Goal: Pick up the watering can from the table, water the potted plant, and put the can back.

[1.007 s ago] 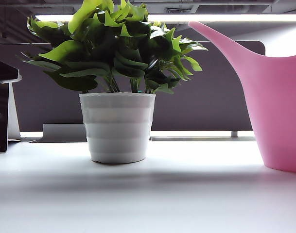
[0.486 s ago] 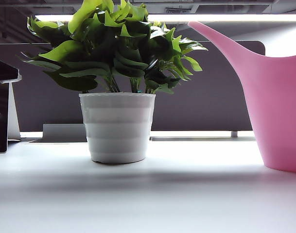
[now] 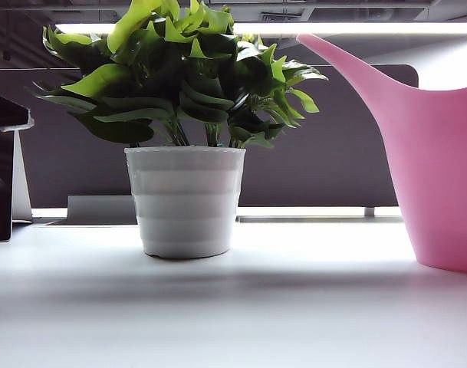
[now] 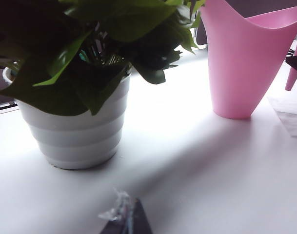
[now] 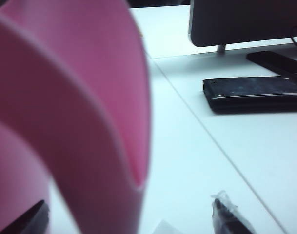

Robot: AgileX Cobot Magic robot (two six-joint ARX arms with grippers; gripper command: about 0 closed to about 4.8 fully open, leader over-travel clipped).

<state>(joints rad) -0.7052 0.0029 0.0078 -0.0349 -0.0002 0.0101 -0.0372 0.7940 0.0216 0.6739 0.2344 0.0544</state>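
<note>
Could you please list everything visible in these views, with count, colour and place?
watering can: one, pink, standing on the table right of the plant, spout pointing toward the leaves.
potted plant: one, green leaves in a white ribbed pot, left of centre on the table.
table: one, white, under everything.
partition panel: one, dark grey, behind the table.
flat black devices: two, on the neighbouring desk surface beyond the can.
left gripper: one dark fingertip showing, near the pot; state unclear.
right gripper: two dark fingers, open, either side of the can's handle, not closed on it.
</note>
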